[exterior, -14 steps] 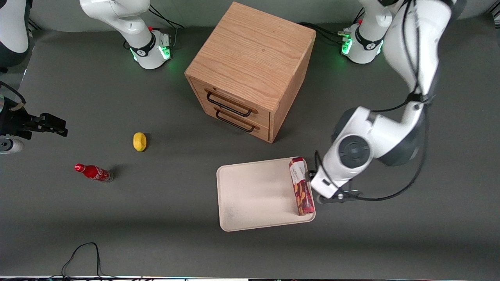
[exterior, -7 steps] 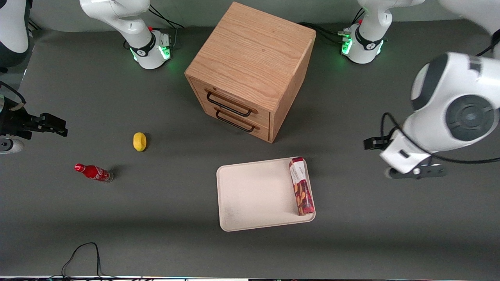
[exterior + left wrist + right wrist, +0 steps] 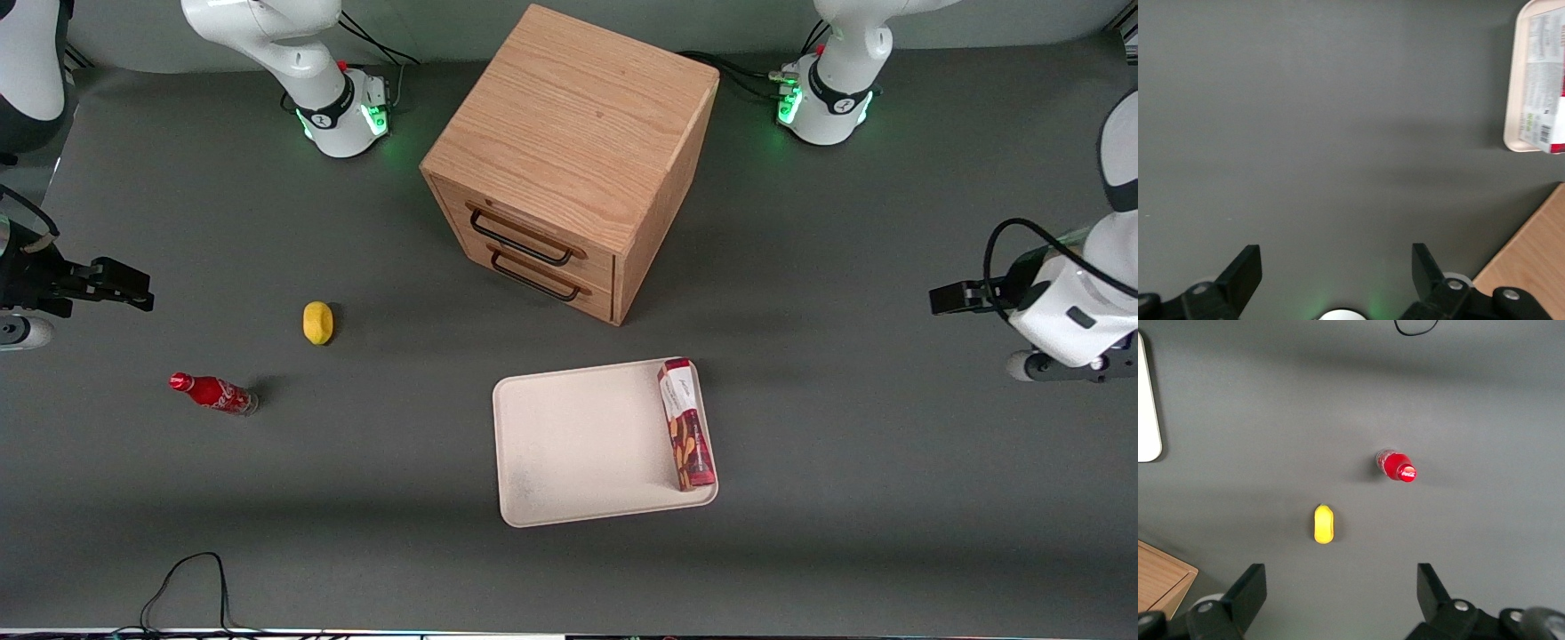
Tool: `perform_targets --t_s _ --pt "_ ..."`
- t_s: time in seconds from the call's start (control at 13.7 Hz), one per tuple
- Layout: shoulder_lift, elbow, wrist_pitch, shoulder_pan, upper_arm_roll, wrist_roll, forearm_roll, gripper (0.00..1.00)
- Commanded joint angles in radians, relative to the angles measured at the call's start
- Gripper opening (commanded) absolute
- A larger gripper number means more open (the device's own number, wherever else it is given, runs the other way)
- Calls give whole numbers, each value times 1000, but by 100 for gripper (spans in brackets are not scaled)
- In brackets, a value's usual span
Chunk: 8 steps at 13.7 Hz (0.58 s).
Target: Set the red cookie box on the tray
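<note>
The red cookie box (image 3: 686, 425) lies flat on the cream tray (image 3: 578, 440), along the tray's short rim toward the working arm's end, its white end panel pointing at the cabinet. My left gripper (image 3: 944, 299) hovers over bare table well toward the working arm's end, apart from the tray. In the left wrist view the gripper (image 3: 1336, 267) is open, nothing between its fingers (image 3: 1245, 268), and the tray's rim (image 3: 1511, 100) with the box (image 3: 1546, 80) on it shows at a distance.
A wooden two-drawer cabinet (image 3: 569, 151) stands farther from the front camera than the tray; its corner (image 3: 1531, 263) shows in the left wrist view. A yellow lemon (image 3: 317, 322) and a small red soda bottle (image 3: 212, 392) lie toward the parked arm's end.
My left gripper has let go of the red cookie box and drawn away from the tray toward the working arm's end. The box stays where it lay on the tray.
</note>
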Motion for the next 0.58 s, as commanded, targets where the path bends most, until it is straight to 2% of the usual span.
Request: perform_targets --t_s 0.0,0.07,0.15,0.51 --pt "-42 -37 -11 -205 296 46 -96 100" --pt "-47 -54 -11 -268 383 46 -116 100" --pt "-65 -69 -10 -299 417 46 -116 100" --pt "-88 -77 3 -274 404 50 -100 100"
